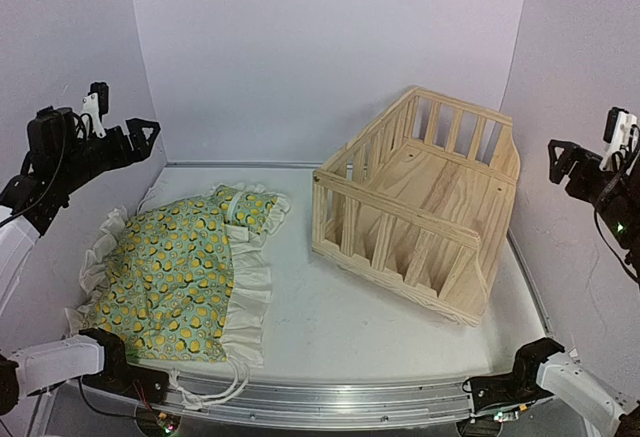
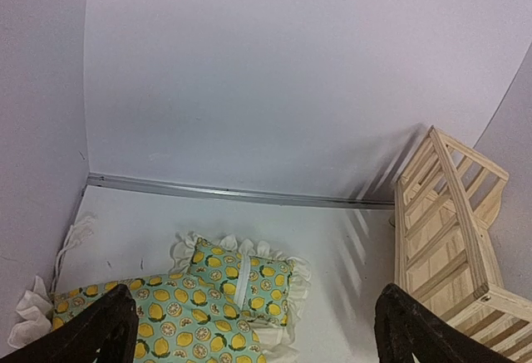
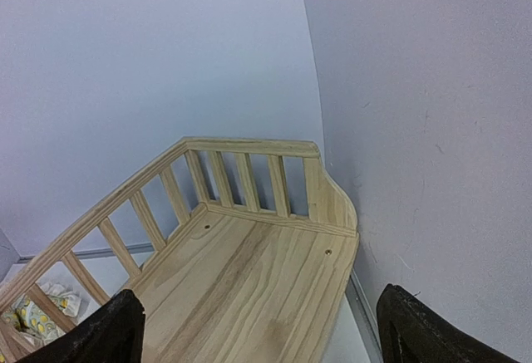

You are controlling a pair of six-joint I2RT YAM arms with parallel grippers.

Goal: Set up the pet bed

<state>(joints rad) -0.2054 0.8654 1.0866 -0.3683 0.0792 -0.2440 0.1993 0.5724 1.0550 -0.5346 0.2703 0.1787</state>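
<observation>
White table point(image 1: 300, 327), matte, few small dark marks. Pale lavender back wall point(image 1: 330, 47), left wall point(image 1: 40, 27), right wall point(image 1: 580, 57) close it in on three sides. Ribbed metal rail point(image 1: 340, 397) along near edge. Thin metal back strip point(image 2: 233, 193) where table meets back wall; side strip point(image 1: 530, 287) along right edge.

You had nothing to read in any of the three views: no text, label, brand, number or sign could be made out.
</observation>
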